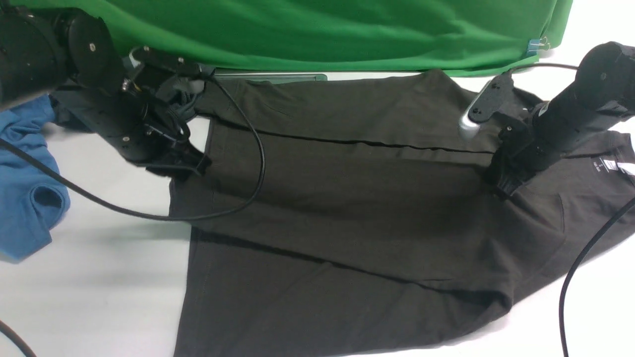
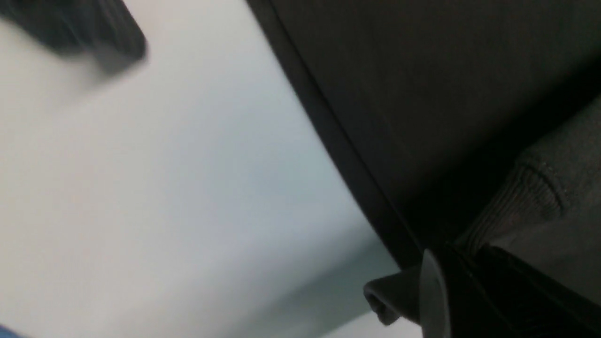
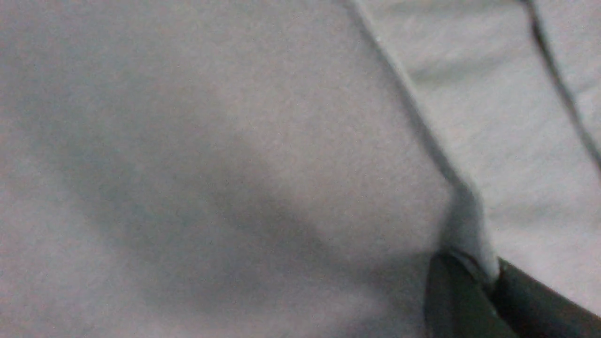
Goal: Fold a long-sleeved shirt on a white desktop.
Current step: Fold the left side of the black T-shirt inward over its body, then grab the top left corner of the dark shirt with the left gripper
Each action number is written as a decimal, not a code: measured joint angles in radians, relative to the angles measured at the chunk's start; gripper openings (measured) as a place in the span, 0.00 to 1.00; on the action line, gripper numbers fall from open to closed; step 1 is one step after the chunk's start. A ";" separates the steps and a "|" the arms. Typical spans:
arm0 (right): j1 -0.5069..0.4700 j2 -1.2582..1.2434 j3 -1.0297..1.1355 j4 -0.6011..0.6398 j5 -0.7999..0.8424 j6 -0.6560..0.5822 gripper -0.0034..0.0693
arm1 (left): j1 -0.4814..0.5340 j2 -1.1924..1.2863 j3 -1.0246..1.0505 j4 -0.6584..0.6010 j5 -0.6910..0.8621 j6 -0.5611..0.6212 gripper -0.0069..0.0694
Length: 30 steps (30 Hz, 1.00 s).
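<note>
While both claws are pinching it, the large dark brownish-black knit long-sleeved shirt [image 1: 347, 198] is lying spread across the broad matte white desktop [image 1: 99, 277].

The left gripper [image 1: 196, 166] is clamping shut at the shirt's left edge, where the left wrist view is showing a ribbed cuff [image 2: 521, 202] running into its jaws. The right gripper [image 1: 502, 187] is nipping a raised ridge of cloth near the small white neck label [image 1: 607, 165], jaws fully together. Holding both ends of one long crease is probably letting the arms carry that strip over together, keeping the fold straight. A crumpled bright blue garment [image 1: 25, 198] is sitting well clear on the left, and a green cloth backdrop [image 1: 322, 29] is hanging behind.
</note>
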 joint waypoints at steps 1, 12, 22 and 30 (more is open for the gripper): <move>0.000 0.000 0.000 0.000 -0.022 0.008 0.09 | 0.000 0.006 -0.002 0.001 -0.018 0.000 0.14; 0.000 0.000 0.000 -0.006 -0.109 0.068 0.25 | 0.000 0.108 -0.008 0.039 -0.193 0.003 0.15; 0.011 -0.111 0.009 -0.104 0.057 0.399 0.78 | 0.000 0.147 -0.009 0.096 -0.305 0.006 0.45; 0.189 -0.208 0.228 -0.056 0.117 0.436 0.76 | 0.000 0.121 -0.009 -0.014 -0.238 0.012 0.64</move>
